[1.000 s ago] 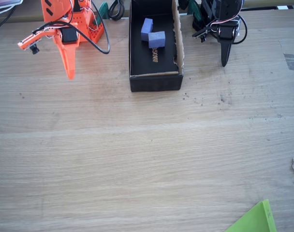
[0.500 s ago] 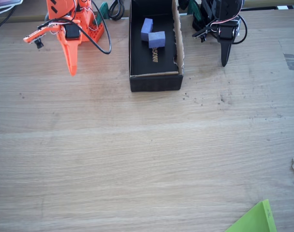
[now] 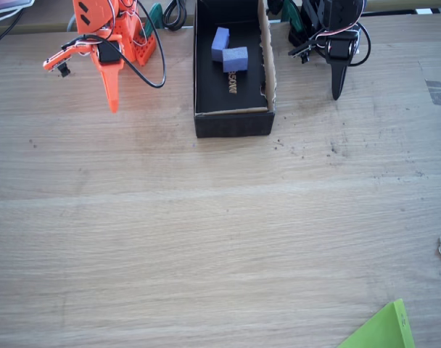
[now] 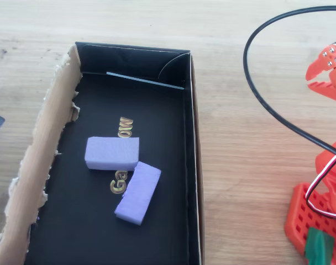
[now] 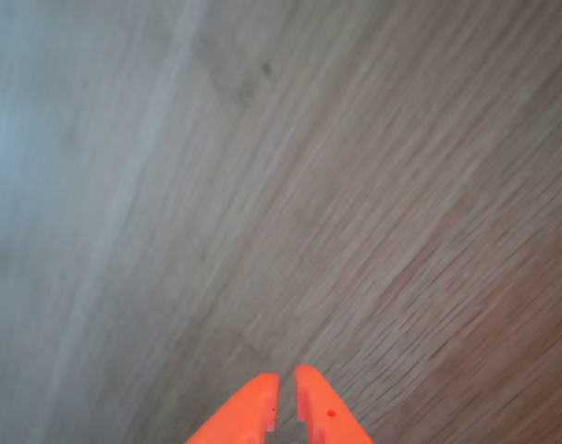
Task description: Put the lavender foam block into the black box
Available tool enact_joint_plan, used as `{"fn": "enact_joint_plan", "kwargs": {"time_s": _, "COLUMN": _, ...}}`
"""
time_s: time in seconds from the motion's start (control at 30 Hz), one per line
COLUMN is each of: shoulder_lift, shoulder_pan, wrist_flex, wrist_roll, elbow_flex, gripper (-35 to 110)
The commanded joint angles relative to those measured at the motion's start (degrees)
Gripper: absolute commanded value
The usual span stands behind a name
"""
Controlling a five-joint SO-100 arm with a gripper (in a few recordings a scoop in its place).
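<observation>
Inside black box: gold lettering, partly under lavender foam block.

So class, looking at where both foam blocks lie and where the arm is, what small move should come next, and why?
Probably just retreat to rest: the lavender foam block already lies inside the black box beside the periwinkle block, and the end effector is shut, empty, off to the side.

— What does the arm look like?
— Bright orange plastic throughout, with a black motor block set into the wrist.
— Cables?
— A black cable loops out from it in a wide arc, and thin red and white wires run along the links.
— And the fingers?
— Two orange wedges tapering to points; one bears a small dot. In the overhead view, silver screws sit in an orange tip.
</observation>
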Motion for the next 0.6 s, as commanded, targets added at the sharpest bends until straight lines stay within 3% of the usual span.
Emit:
{"fn": "enact_joint_plan", "kwargs": {"time_s": 0.0, "shoulder_lift": 0.70, "shoulder_pan": 0.18, "wrist_flex": 0.35, "wrist_roll": -1.85, "elbow_flex": 0.18, "gripper": 0}}
{"fn": "enact_joint_plan", "kwargs": {"time_s": 0.17, "shoulder_lift": 0.70, "shoulder_pan": 1.23, "wrist_flex": 5.45, "wrist_roll": -12.57, "elbow_flex": 0.18, "gripper": 0}}
{"fn": "enact_joint_plan", "kwargs": {"time_s": 0.57, "shoulder_lift": 0.70, "shoulder_pan": 0.35, "wrist_flex": 7.29, "wrist_roll": -18.90, "elbow_flex": 0.18, "gripper": 0}}
